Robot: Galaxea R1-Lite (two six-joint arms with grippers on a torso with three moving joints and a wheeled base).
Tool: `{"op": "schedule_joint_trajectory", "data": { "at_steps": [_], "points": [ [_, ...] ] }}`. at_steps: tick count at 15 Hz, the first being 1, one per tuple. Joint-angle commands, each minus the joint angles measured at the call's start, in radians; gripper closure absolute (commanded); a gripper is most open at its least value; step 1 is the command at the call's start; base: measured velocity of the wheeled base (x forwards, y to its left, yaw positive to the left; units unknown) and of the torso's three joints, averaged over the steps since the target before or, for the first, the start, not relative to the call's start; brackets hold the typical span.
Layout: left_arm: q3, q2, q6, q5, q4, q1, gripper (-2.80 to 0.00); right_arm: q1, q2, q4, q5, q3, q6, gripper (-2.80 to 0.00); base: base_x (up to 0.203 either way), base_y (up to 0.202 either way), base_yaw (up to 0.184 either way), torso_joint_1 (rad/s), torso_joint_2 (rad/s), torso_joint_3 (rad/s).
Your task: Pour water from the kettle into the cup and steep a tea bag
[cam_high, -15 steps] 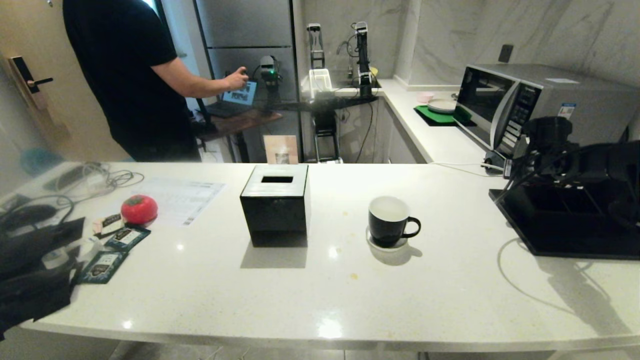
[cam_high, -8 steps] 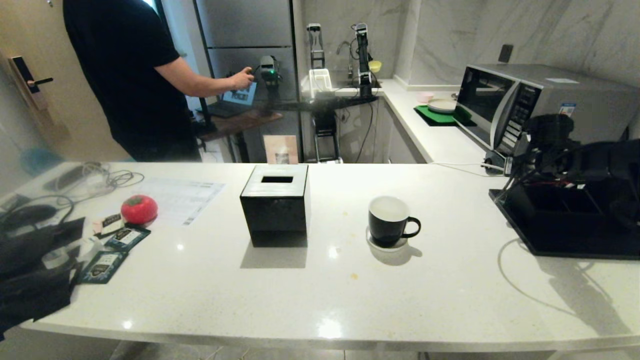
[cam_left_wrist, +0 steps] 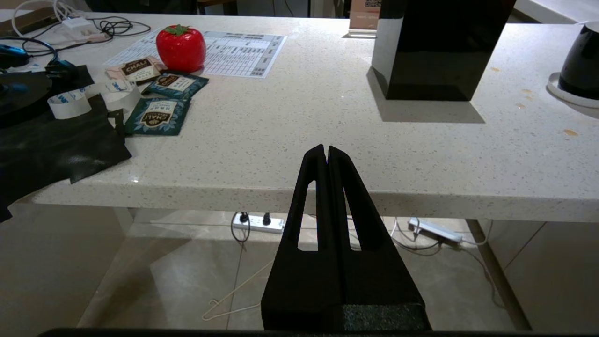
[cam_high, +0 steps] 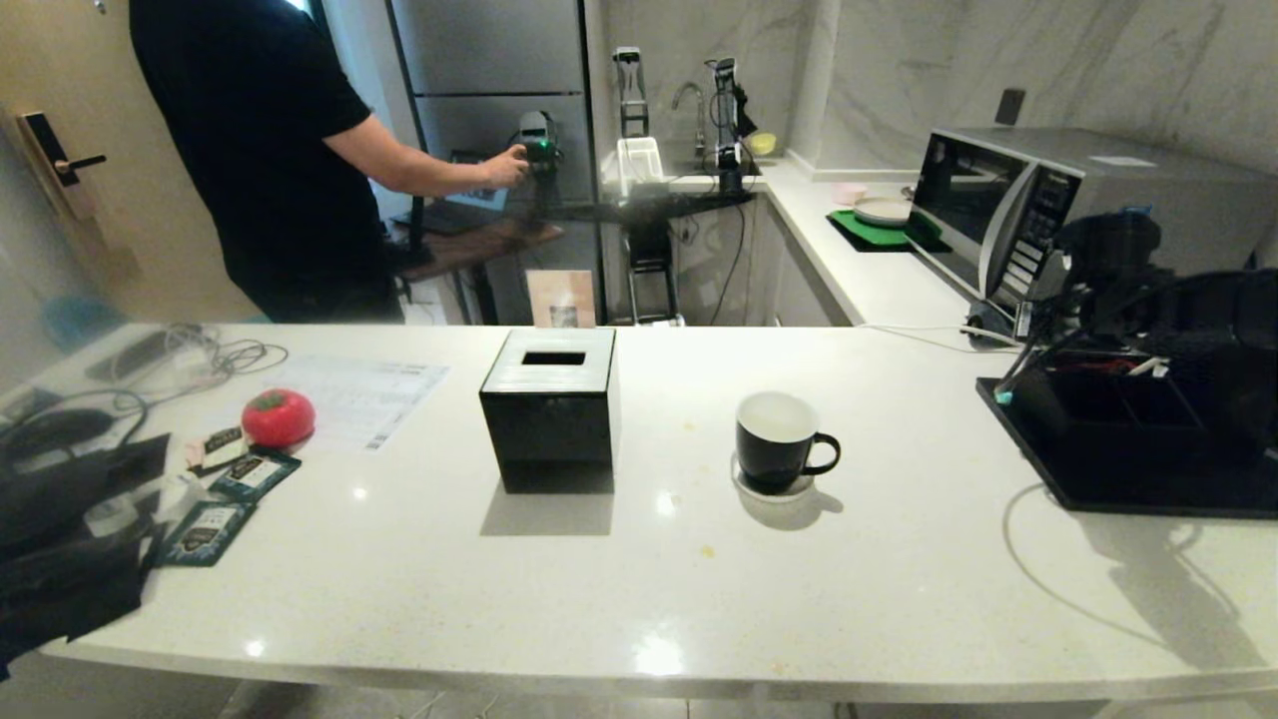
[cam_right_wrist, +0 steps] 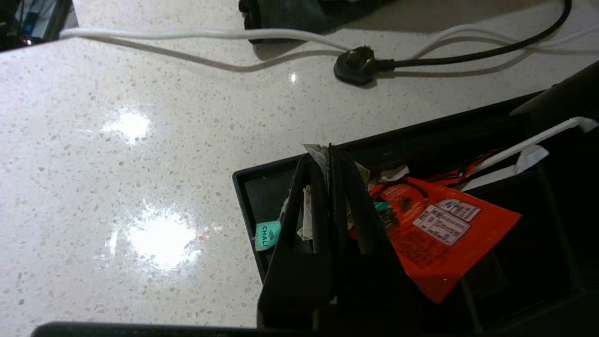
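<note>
Two hands to account for from my seat. My right hand (cam_right_wrist: 330, 152) hangs over the black tray (cam_right_wrist: 243, 180) at the right end of the white stone surface (cam_high: 859, 559), its fingers pressed together on a pale, half-translucent scrap that I take to be the tea bag (cam_right_wrist: 318, 154); a small teal tag reading "CHALI" (cam_right_wrist: 267, 235) dangles just beside the fingers, over the tray's far left corner. An orange-red packet (cam_right_wrist: 435, 234) lies in the tray next to the hand, and a black plug (cam_right_wrist: 355, 70) on its cord rests on the surface beyond the tray. In the head view that arm is a dark mass above the tray, in front of the microwave (cam_high: 1008, 205).

My left hand (cam_left_wrist: 326, 152) is parked above and in front of the surface's edge, fingers pressed together and holding nothing.

The cup (cam_high: 779, 441), black outside and white inside, stands upright on a small white saucer (cam_high: 774, 489) near the middle of the surface, handle toward the tray and well apart from it. A black square box (cam_high: 549, 409) with a slotted top stands to its left. Farther left lie a red tomato-shaped object (cam_high: 278, 416), a printed sheet (cam_high: 364, 394) and dark teal sachets (cam_high: 210, 529). I cannot pick out the kettle. A person in a black shirt (cam_high: 250, 140) stands beyond the surface, one hand (cam_high: 509, 170) reaching toward a device.
</note>
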Motion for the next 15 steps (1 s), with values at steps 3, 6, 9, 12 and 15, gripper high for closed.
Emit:
{"op": "schedule_joint_trajectory", "data": {
  "at_steps": [3,6,9,12,15],
  "points": [
    [0.000,0.001,-0.001,-0.001,0.000,0.000,0.00,0.000,-0.031,0.000,-0.002,0.006,0.001,0.00,0.000,0.000,0.000,0.000,0.00,0.000],
    [0.000,0.001,-0.001,-0.001,-0.001,0.000,0.00,0.000,-0.064,-0.002,-0.001,0.038,0.001,0.00,0.000,0.000,0.000,0.000,0.00,0.000],
    [0.000,0.001,-0.001,-0.001,0.000,0.000,0.00,0.000,-0.106,-0.004,0.000,0.078,0.001,0.00,0.000,0.000,0.000,0.000,0.00,0.000],
    [0.000,0.001,-0.001,-0.001,0.000,0.000,0.00,0.000,-0.149,-0.005,0.001,0.103,0.001,0.00,0.000,0.000,0.000,0.000,0.00,0.000],
    [0.000,0.001,-0.001,-0.001,0.000,0.000,0.00,0.000,-0.198,-0.007,0.002,0.146,0.002,0.00,0.000,0.000,0.000,0.000,0.00,0.000]
  ]
}}
